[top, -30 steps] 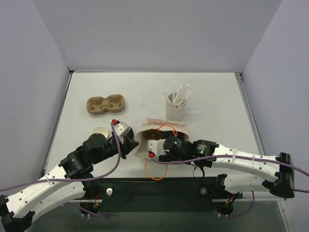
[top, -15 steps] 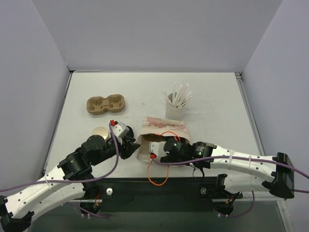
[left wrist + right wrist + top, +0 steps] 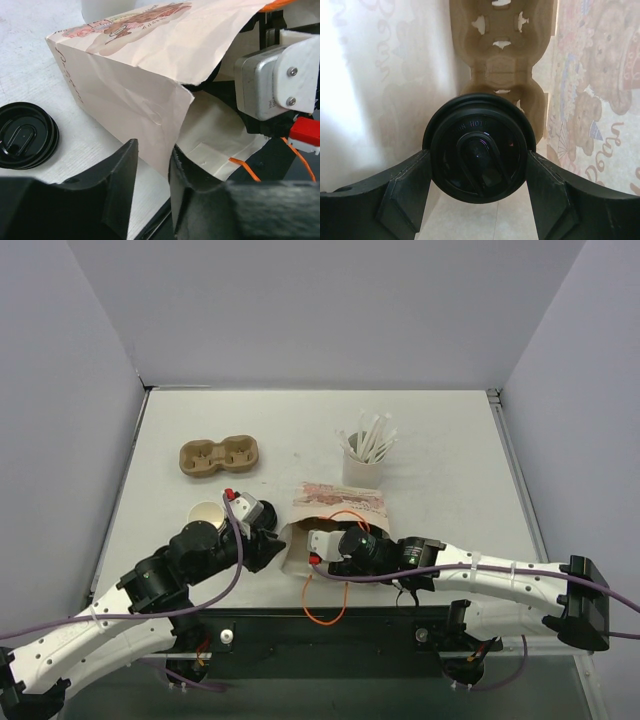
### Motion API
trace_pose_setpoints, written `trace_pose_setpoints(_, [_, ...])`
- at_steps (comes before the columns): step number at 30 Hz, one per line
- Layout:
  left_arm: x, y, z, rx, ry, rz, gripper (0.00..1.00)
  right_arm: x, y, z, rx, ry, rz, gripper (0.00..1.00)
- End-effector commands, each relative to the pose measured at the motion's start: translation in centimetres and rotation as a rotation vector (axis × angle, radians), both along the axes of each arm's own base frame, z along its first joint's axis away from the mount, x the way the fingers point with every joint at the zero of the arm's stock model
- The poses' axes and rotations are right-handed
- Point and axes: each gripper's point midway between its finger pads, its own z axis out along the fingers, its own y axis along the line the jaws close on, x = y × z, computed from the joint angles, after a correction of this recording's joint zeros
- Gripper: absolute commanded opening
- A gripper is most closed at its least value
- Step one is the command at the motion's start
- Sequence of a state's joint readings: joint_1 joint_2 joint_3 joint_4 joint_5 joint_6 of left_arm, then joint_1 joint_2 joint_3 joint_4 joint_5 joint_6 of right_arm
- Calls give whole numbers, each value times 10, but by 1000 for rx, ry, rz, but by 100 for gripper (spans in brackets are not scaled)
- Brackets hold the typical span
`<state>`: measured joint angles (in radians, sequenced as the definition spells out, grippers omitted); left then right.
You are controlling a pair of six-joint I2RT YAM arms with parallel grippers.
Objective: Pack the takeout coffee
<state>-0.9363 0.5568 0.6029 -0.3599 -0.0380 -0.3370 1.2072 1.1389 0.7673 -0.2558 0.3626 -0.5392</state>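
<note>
So the right gripper (image 3: 479, 200) is already inside the paper bag (image 3: 340, 502), fingers clamped either side of the takeout coffee (image 3: 479, 161), lid facing the wrist camera. A cup carrier (image 3: 502, 47) lies deeper in the bag, straight beyond the cup along the reach. The left gripper (image 3: 152, 185) is closing on the bag's mouth edge, fingers narrow, to prop it open.

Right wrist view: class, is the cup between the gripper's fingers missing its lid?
No. The takeout coffee wears its round black lid, held between the right gripper fingers inside the paper bag.
</note>
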Motion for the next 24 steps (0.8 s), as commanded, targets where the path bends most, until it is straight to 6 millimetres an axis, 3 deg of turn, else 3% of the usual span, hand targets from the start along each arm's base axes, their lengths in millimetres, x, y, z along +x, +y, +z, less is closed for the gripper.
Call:
trace_pose_setpoints(1, [3, -4, 20, -31, -32, 1, 30, 13, 2, 15, 66, -76, -49, 45])
trace_pose_setpoints(4, [4, -5, 22, -34, -33, -1, 14, 16, 3, 18, 87, -93, -46, 45])
trace_pose_setpoints(11, [5, -6, 30, -39, -43, -5, 1, 18, -11, 7, 84, -95, -85, 45])
trace_pose_setpoints(17, [4, -9, 33, -38, -40, -16, 0, 26, -19, 10, 72, -152, -103, 45])
trace_pose_setpoints(24, [2, -12, 32, -37, -18, -28, 0, 35, -1, 38, 144, -246, -41, 45])
